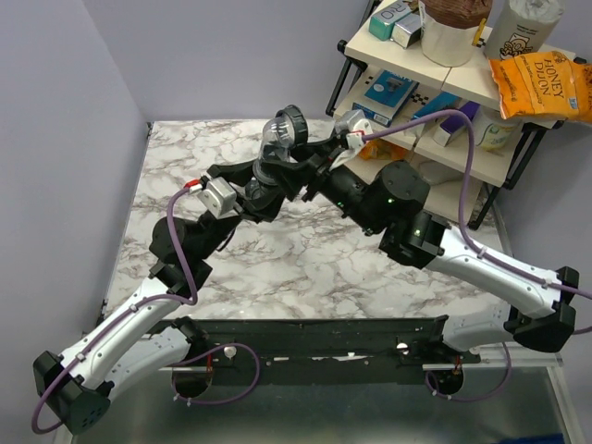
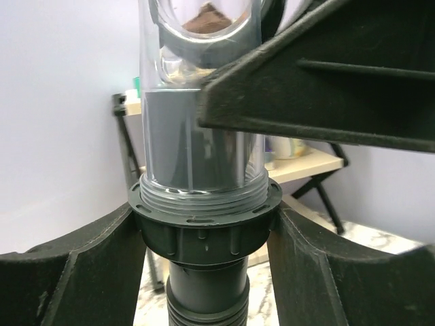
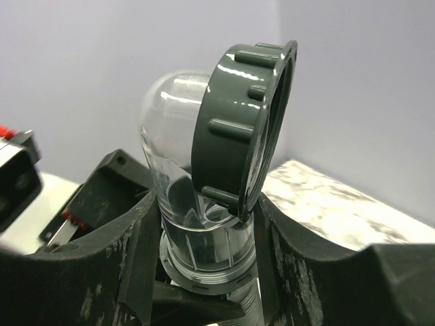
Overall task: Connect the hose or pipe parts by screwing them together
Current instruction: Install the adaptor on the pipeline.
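Both arms meet above the back middle of the table, holding the pipe parts in the air. In the left wrist view my left gripper [image 2: 205, 238] is shut on the black collar nut [image 2: 204, 227] at the end of the ribbed hose [image 2: 204, 314]. That nut sits on the thread of the clear fitting [image 2: 197, 136] above it. My right gripper [image 3: 207, 234] is shut on the clear fitting's body [image 3: 197, 224], just above the thread. A second dark collar nut [image 3: 245, 129] sits tilted on the fitting's upper branch. From above, the fitting [image 1: 280, 139] stands upright between the left gripper [image 1: 264, 188] and right gripper [image 1: 298, 174].
A wooden shelf rack [image 1: 435, 139] with boxes, a tub and an orange snack bag [image 1: 536, 83] stands at the back right, close to the right arm. Purple cables [image 1: 467, 139] loop off both arms. Walls close in the marble table [image 1: 305, 268] at left and back.
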Robot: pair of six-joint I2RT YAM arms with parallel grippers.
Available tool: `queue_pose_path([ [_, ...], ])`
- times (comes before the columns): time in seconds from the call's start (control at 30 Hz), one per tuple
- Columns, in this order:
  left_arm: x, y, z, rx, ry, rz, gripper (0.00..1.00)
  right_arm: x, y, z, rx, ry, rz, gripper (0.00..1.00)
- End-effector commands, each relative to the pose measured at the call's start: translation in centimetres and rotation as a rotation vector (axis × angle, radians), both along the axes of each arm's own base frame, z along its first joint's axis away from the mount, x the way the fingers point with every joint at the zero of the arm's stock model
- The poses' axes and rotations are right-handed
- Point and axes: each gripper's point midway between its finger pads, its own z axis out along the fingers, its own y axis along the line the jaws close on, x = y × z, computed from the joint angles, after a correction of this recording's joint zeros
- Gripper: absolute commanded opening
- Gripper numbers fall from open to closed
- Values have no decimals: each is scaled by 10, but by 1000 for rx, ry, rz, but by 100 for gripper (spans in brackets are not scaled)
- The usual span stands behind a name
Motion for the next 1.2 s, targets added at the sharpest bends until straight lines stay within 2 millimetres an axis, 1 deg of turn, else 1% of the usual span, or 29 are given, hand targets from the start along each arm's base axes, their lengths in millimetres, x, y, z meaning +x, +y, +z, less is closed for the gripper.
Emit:
queue_pose_path([
  [0.0,-1,51,77,-200,-178,211,0,22,7,-128,-421,186,-330,1],
  [0.03,0,52,78,-198,-182,220,0,33,-8,-128,-422,203,-467,1],
  [0.1,3,55,77,-203,-176,245,0,35,-8,-129,-432,232,-552,1],
  [0.13,3,56,77,-202,-177,249,0,39,-16,-127,-428,231,-632,1],
  [0.17,4,57,77,-197,-182,260,0,39,-18,-125,-423,229,-669,1],
  [0.2,6,57,76,-194,-178,271,0,35,-13,-131,-443,220,-694,1],
  [0.23,6,59,77,-195,-183,280,0,36,-18,-122,-420,214,-758,1],
  [0.3,8,60,77,-187,-190,296,0,29,-13,-118,-423,199,-782,1],
  [0.4,11,61,76,-178,-202,321,0,26,-8,-105,-402,187,-821,2],
  [0.43,14,61,74,-170,-203,330,0,26,-5,-105,-405,182,-837,7],
  [0.47,15,62,74,-172,-207,342,0,26,-4,-91,-374,186,-833,12],
  [0.5,17,63,74,-167,-211,352,0,24,-2,-86,-369,184,-828,15],
  [0.53,18,63,73,-167,-209,355,0,23,5,-81,-365,182,-782,21],
  [0.57,20,63,72,-163,-208,361,0,21,13,-79,-369,177,-740,29],
  [0.6,20,62,72,-163,-206,358,0,19,18,-68,-357,170,-703,37],
  [0.63,20,63,72,-166,-204,358,0,17,24,-63,-370,152,-656,48],
  [0.7,21,63,70,-168,-198,352,0,13,18,-49,-352,142,-619,54],
  [0.73,21,63,70,-170,-197,352,0,9,19,-45,-350,130,-578,62],
  [0.77,21,63,69,-171,-194,350,0,7,15,-40,-330,124,-553,66],
  [0.8,21,63,69,-171,-193,350,0,2,3,-13,-245,105,-519,70],
  [0.83,20,64,69,-173,-196,351,0,-4,8,-15,-264,72,-448,80],
  [0.87,20,64,68,-170,-192,352,0,-8,5,-7,-247,67,-419,87],
  [0.9,20,65,68,-172,-195,356,0,-10,0,-3,-244,72,-411,89],
  [0.93,21,66,68,-173,-191,360,0,-13,-1,9,-215,83,-393,92],
  [1.0,21,67,70,-177,-193,362,0,-14,-3,6,-245,88,-386,95],
  [1.07,20,69,73,-183,-203,366,0,-21,-3,5,-260,86,-334,99],
  [1.1,19,70,74,-191,-202,366,0,-25,-3,2,-256,105,-307,100],
  [1.13,17,72,76,-202,-202,361,0,-41,-9,14,-227,89,-207,100],
  [1.17,14,71,79,-209,-206,345,0,-44,-7,-7,-273,83,-173,100],
])
